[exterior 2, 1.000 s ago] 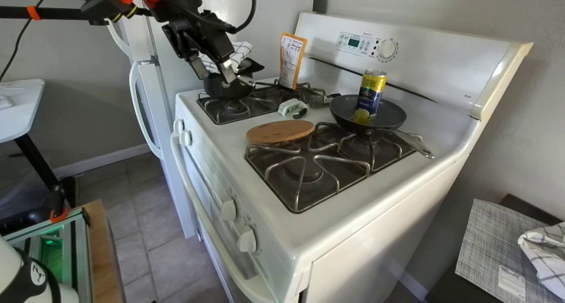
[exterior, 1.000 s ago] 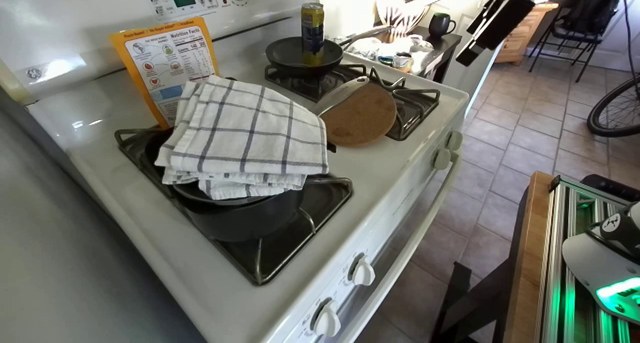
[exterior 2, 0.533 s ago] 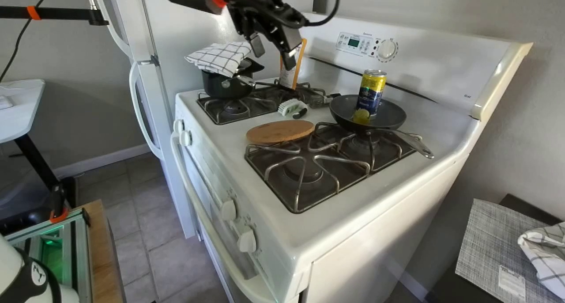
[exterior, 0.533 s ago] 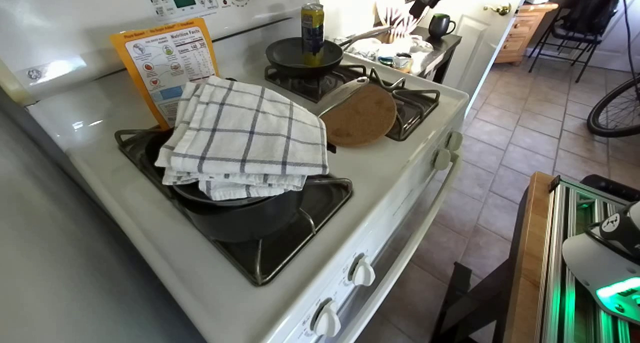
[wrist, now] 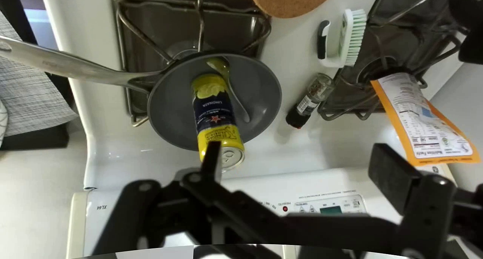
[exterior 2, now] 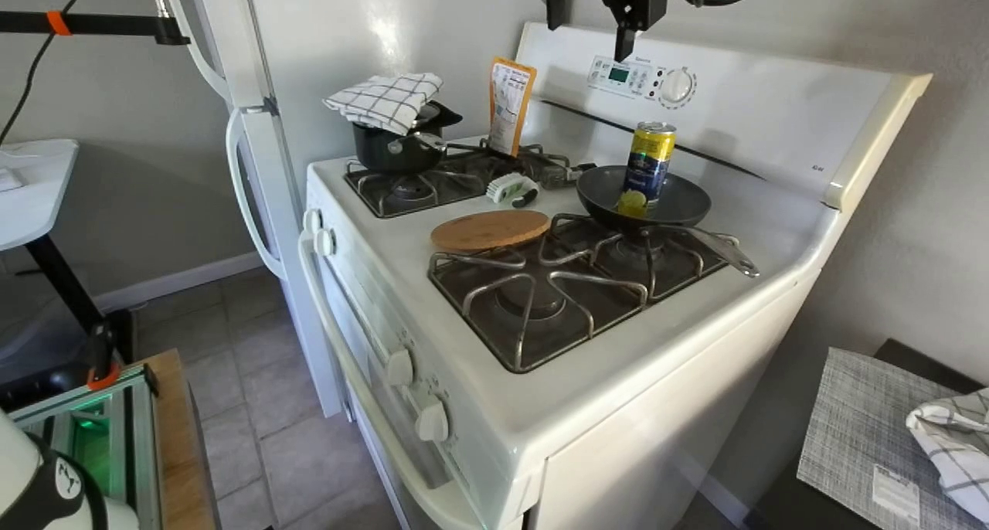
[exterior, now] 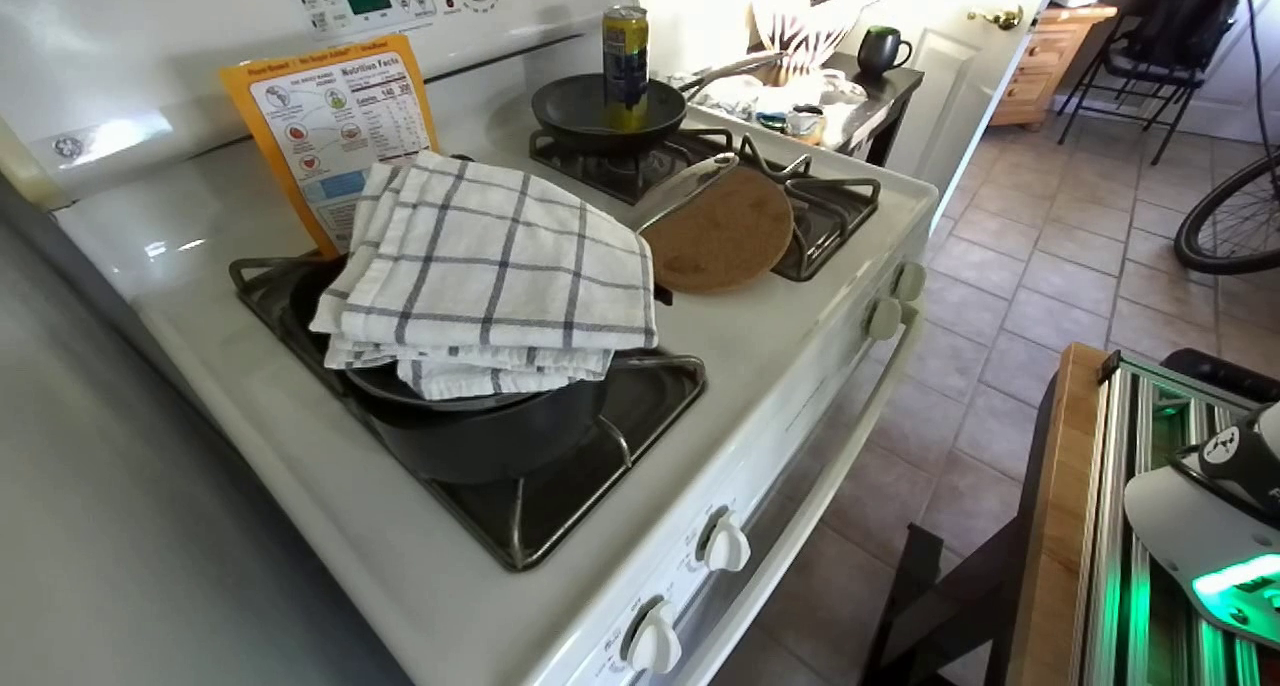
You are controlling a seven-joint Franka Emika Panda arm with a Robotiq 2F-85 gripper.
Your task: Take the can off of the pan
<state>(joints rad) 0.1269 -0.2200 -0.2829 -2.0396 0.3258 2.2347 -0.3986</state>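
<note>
The can [exterior 2: 650, 163], yellow at top and bottom with a dark blue middle, stands upright on the pan in both exterior views [exterior: 625, 61]. The black pan [exterior 2: 690, 199] sits on the rear burner; it also shows in an exterior view [exterior: 568, 106]. In the wrist view the can [wrist: 214, 108] stands in the pan [wrist: 171, 111] beside a spoon [wrist: 236, 98]. My gripper [exterior 2: 589, 42] is open and empty, above and to the left of the can in that exterior view. In the wrist view one finger of the gripper [wrist: 298, 153] overlaps the can's top edge.
A wooden board [exterior 2: 491, 230], a brush [exterior 2: 511, 188] and a spice jar [wrist: 309, 100] lie near the pan. An orange-edged pouch [exterior 2: 510, 105] stands at the back. A pot [exterior 2: 394, 150] carries a checked towel [exterior: 500, 256]. The stove's back panel [exterior 2: 742, 105] rises behind the can.
My gripper has moved from near the towel-covered pot to the right and up, toward the can. It has left one exterior view. The can and pan have not moved.
</note>
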